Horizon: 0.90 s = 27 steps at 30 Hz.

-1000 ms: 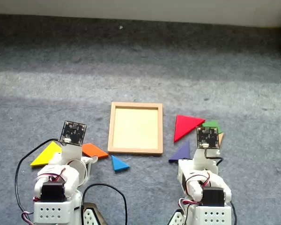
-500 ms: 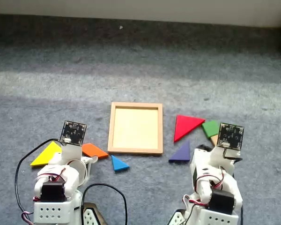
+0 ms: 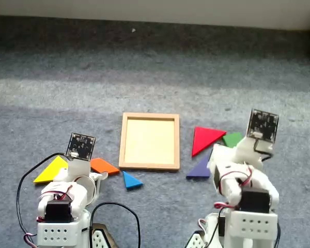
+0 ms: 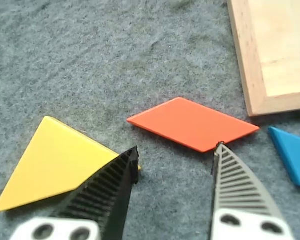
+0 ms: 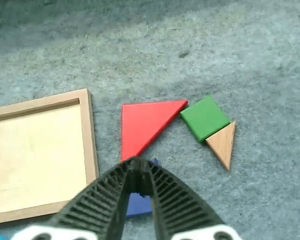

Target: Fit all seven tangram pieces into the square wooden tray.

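1. The right gripper (image 5: 138, 165) hangs over the grey carpet (image 5: 250, 60), jaws closed tip to tip on nothing.
2. A purple piece (image 5: 139, 204) lies beneath it, partly hidden.
3. The red triangle (image 5: 142, 124) lies between the wooden tray (image 5: 91, 135) and the green square (image 5: 205, 118).
4. A tan triangle (image 5: 223, 143) touches the green square.

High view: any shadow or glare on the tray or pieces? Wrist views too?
High view: a brighter band crosses the carpet beyond the tray, darker strip farther back; tray and red triangle evenly lit, no glare. Left wrist view: orange piece evenly lit, no glare. Right wrist view: carpet darkens beyond the green square.
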Tool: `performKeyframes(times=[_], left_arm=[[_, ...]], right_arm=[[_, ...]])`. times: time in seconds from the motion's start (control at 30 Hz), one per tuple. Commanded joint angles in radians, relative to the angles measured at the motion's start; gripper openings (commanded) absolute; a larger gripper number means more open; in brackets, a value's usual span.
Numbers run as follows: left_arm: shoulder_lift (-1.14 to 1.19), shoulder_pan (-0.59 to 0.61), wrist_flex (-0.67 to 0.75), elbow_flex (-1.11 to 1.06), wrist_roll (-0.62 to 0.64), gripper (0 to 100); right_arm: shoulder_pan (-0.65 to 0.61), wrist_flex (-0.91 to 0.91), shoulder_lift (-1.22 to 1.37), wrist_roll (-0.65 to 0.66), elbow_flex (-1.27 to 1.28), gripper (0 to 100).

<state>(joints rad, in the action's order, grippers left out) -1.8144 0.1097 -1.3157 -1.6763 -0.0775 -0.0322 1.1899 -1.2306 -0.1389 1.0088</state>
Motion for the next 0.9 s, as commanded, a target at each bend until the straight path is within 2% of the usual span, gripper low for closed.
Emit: performKeyframes(times=[0.0,0.2,0.47,0.6,0.87], left_arm=[[-0.007,-0.016,-0.005,-0.019,-0.006,24],[-0.007,-0.016,-0.005,-0.019,-0.005,24],[-0.007,-0.016,-0.005,-0.019,-0.005,24],[-0.007,-0.016,-0.005,-0.019,-0.005,24],[-0.007,-0.016,-0.005,-0.019,-0.005,24]], right_arm=[[-0.065,-0.013,0.228,-0.092,-0.174,4.2],[-0.096,-0.108,0.429,-0.272,-0.269,12.1],[-0.191,-0.124,0.688,-0.437,-0.282,24.5],[-0.243,-0.183,0.817,-0.497,-0.334,26.3],[-0.237,-0.205,1.076,-0.591,-0.515,26.4]])
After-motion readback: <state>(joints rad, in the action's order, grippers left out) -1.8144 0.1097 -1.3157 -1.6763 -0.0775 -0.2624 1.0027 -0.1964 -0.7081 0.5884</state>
